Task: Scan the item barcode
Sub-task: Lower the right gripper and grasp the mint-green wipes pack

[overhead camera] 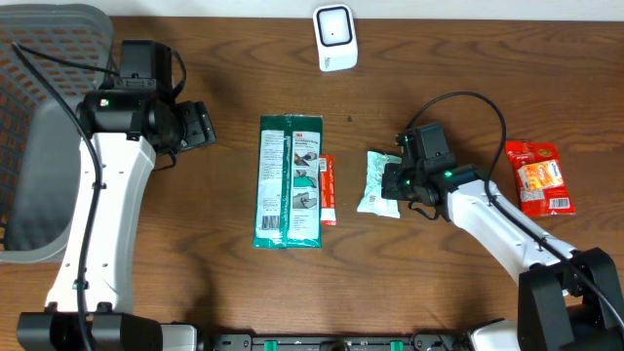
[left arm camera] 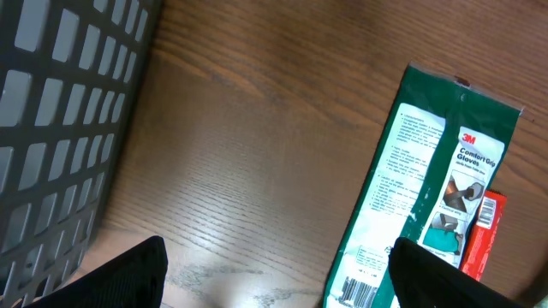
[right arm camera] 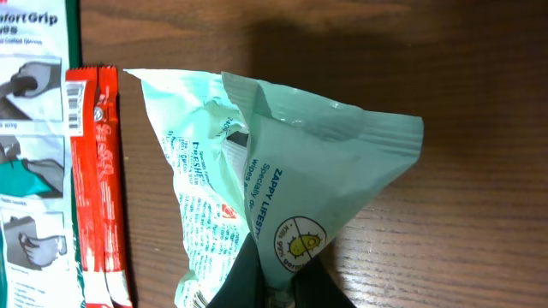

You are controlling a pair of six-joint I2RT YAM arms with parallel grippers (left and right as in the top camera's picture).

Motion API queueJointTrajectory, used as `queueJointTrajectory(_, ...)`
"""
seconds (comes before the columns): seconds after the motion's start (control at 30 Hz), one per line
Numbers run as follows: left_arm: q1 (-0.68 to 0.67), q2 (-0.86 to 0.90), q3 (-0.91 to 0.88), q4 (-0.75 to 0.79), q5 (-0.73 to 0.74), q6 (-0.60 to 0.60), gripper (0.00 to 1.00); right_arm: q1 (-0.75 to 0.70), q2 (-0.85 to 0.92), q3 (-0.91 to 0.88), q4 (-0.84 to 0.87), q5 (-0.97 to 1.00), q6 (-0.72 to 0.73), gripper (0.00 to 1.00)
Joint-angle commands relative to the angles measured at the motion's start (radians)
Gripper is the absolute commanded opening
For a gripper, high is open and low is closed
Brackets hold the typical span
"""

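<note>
The right claw point(right arm camera: 274, 275) is pinched shut on the middle of the mint-green pouch point(right arm camera: 282, 162), and the film puckers into a tent above that pinch. Gripping it by the middle likely still lets the printed faces be turned. From overhead, the pouch lies on the wooden surface point(overhead camera: 195, 253) right of centre. It is just right of a thin red stick pack point(overhead camera: 328, 190), which lies against the long green glove pack point(overhead camera: 290, 180).

The white scanner point(overhead camera: 334, 37) stands at the far edge, well apart from the pouch. The pouch would probably have to be lifted, carried far and a little left, and held with its barcode toward the scanner. I cannot tell which face bears the barcode.

The left claw point(overhead camera: 200, 127) hovers empty with its jaws spread wide, left of the glove pack and beside the grey mesh basket point(overhead camera: 39, 156), seemingly parked clear of the work. A red snack packet point(overhead camera: 539, 177) lies at the right.
</note>
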Motion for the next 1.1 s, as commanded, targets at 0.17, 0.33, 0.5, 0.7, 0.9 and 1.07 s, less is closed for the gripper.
queueJointTrajectory(0.17,0.004,-0.003,0.010,-0.004,-0.009,0.002,0.83,0.023,0.013,-0.008,0.003,-0.010,-0.175,0.16)
queueJointTrajectory(0.33,0.004,-0.003,0.010,-0.004,-0.009,0.002,0.83,0.029,0.024,-0.008,0.006,-0.010,-0.174,0.52)
queueJointTrajectory(0.5,0.004,-0.003,0.010,-0.004,-0.009,0.002,0.83,0.029,0.024,-0.009,-0.006,0.001,-0.167,0.57)
queueJointTrajectory(0.7,0.004,-0.003,0.010,-0.004,-0.009,0.002,0.83,0.029,0.024,-0.029,0.004,0.087,-0.080,0.68)
queueJointTrajectory(0.9,0.004,-0.003,0.010,-0.004,-0.009,0.002,0.83,0.026,0.032,-0.051,0.020,0.087,-0.081,0.64)
queueJointTrajectory(1.07,0.004,-0.003,0.010,-0.004,-0.009,0.002,0.83,0.010,0.080,-0.053,0.056,0.066,-0.083,0.61)
